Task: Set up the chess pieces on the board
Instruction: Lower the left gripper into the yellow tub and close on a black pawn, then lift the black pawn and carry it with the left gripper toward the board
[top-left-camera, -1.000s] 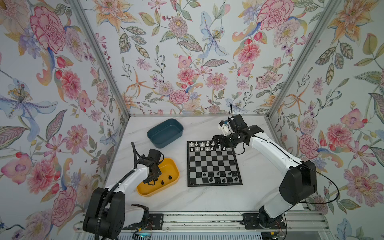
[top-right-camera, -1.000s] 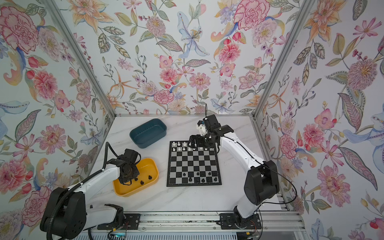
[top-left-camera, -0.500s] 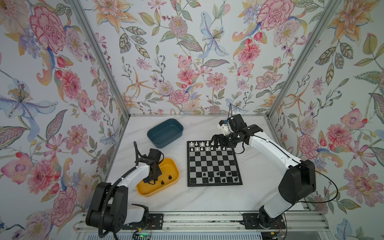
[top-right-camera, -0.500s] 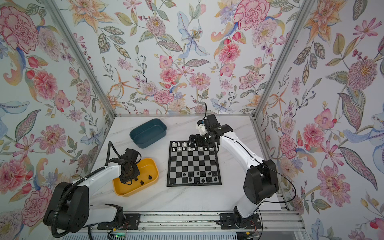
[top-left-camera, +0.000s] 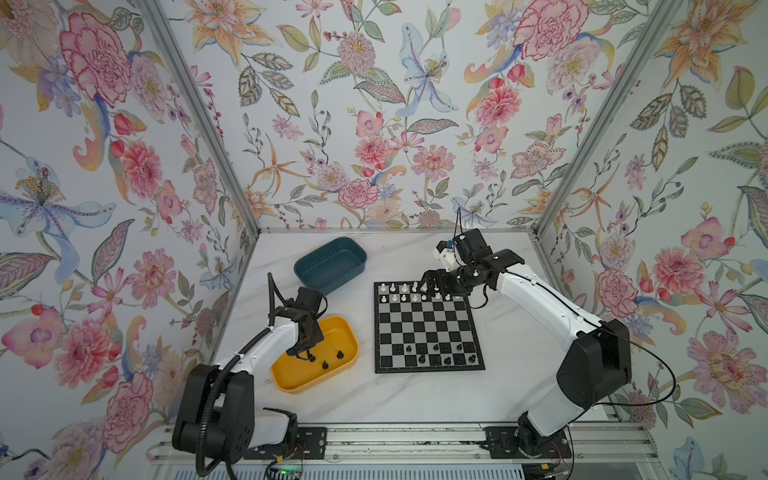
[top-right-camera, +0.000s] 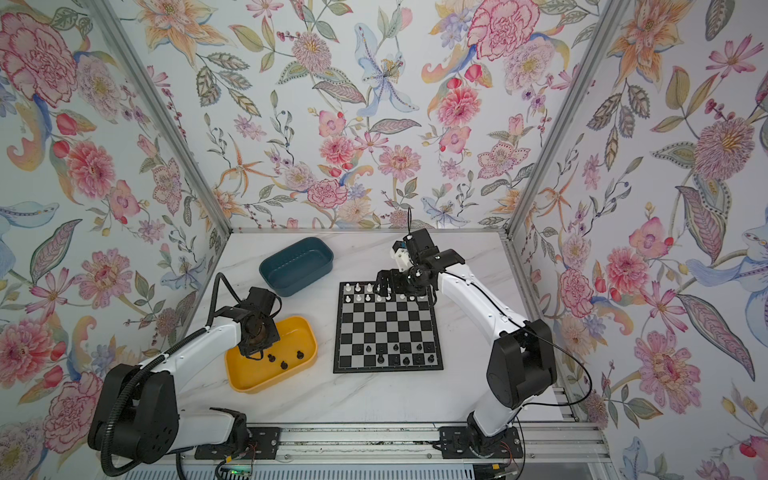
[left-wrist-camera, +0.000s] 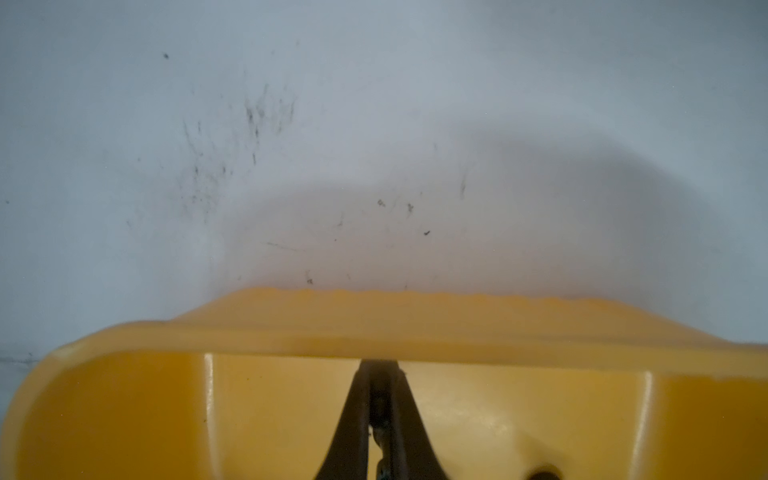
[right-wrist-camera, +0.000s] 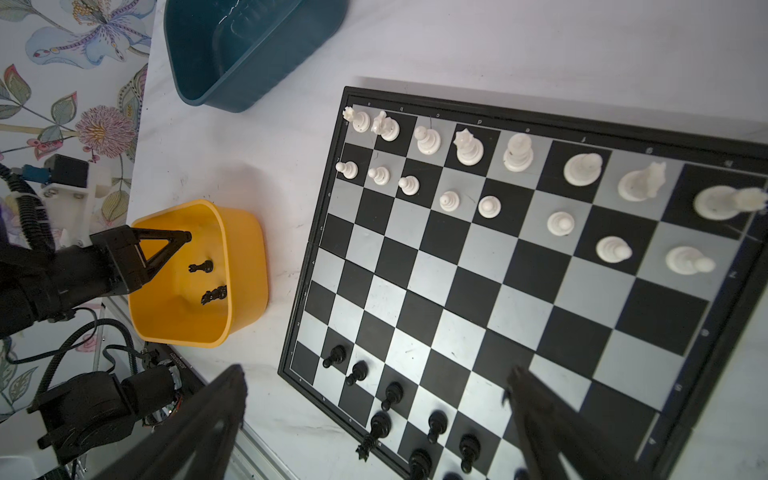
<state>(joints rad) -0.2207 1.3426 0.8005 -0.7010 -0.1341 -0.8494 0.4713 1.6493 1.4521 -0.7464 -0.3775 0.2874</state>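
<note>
In a top view the left claw (top-left-camera: 304, 354) dips into the yellow tray (top-left-camera: 291, 384) beside loose black chess pieces (top-left-camera: 325, 365), with the board (top-left-camera: 428, 320) well apart. The left wrist view shows its fingers (left-wrist-camera: 355, 415) pressed together; any catch is unclear. The right wrist view shows the right claw (right-wrist-camera: 376, 374) spread over the board. The lift should go straight up, clearing the tray wall.

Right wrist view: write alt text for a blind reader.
Chessboard with two rows of white pieces at one edge, fewer black pieces opposite. Beside it, a teal tray and a yellow tray holding two black chessmen, with the left gripper inside.
</note>
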